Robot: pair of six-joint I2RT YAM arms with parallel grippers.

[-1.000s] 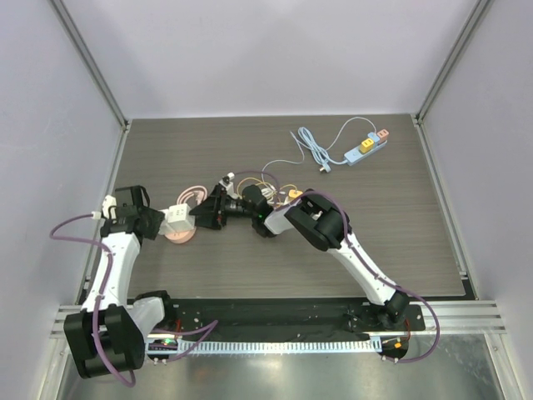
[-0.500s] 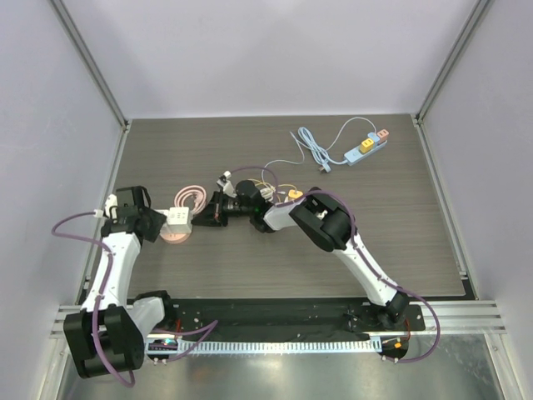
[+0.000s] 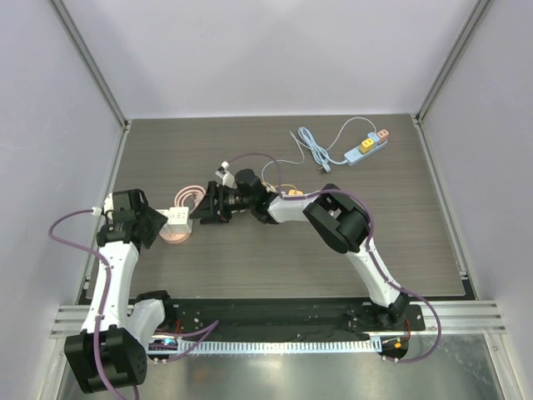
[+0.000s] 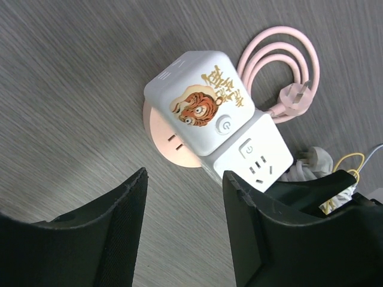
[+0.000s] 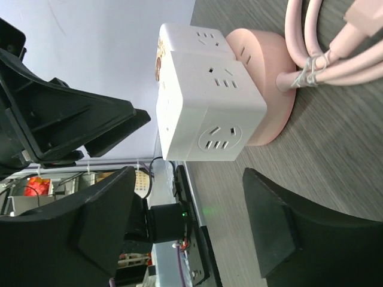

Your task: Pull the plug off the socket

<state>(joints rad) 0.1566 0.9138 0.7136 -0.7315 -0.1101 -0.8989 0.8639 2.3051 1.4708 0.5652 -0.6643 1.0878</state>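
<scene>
Now left fingers (image 4: 90, 239) apart, still close to socket cube (image 4: 200, 110).

Power-symbol buttons (image 4: 226, 125) on socket cube (image 4: 190, 76)

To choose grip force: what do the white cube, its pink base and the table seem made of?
Cube: likely hard plastic, smooth, semi-gloss; crisp moulded slots, soft sheen.
Base: likely matte pink plastic; even colour.
Table: dark wood-grain surface, perhaps laminate; streaked lines.

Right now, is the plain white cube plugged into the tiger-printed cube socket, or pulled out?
Plugged in. The plain white cube sits flush against the tiger-printed cube socket, with no gap between them in either wrist view.
</scene>
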